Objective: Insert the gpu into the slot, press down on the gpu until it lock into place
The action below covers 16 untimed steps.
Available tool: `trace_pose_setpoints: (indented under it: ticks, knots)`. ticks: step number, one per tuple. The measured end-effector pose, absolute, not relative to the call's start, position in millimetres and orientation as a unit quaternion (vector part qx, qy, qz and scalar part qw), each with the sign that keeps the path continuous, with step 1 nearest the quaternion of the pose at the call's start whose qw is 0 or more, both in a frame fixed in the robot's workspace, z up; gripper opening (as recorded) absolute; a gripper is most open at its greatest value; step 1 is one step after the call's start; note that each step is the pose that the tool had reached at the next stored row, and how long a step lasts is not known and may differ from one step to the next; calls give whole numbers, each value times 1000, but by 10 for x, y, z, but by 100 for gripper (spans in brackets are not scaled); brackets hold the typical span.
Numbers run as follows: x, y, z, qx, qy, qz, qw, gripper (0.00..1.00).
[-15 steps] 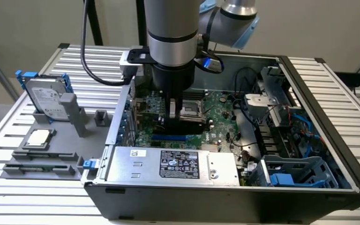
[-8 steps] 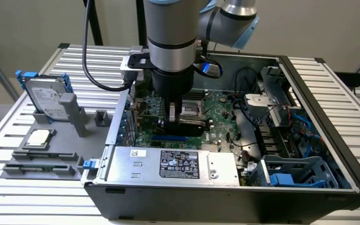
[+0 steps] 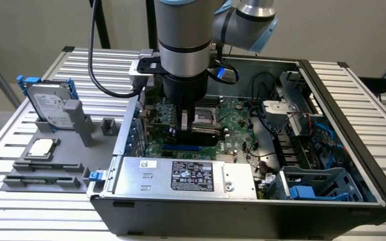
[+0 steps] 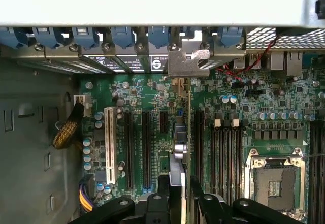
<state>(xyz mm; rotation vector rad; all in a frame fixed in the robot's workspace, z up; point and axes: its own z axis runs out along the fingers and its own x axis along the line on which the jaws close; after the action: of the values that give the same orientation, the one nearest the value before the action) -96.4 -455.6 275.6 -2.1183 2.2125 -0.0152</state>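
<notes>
My gripper (image 3: pixel 194 131) reaches down into the open computer case and is shut on the gpu (image 3: pixel 203 134), a thin black card held upright on edge over the green motherboard (image 3: pixel 236 113). In the wrist view the gpu (image 4: pixel 182 148) shows edge-on between my two black fingers (image 4: pixel 163 191). Its silver bracket (image 4: pixel 187 64) lies against the row of rear slot covers. A blue slot (image 3: pixel 181 148) shows on the board just in front of the card in the exterior view. I cannot tell whether the card's lower edge sits in a slot.
A silver power supply (image 3: pixel 186 175) fills the case's near side, with a blue drive cage (image 3: pixel 313 186) and cables (image 3: pixel 280 145) toward the exterior view's right. A CPU socket (image 4: pixel 277 181), memory slots (image 4: pixel 223 158) and a white slot (image 4: pixel 109 142) flank the card. A hard drive (image 3: pixel 49 108) stands outside.
</notes>
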Motion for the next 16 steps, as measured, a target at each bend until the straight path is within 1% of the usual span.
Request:
trace_pose_setpoints:
  ticks: [16]
  knots:
    - [-975, -4526, 2722, -691, 722, -3, 37, 26]
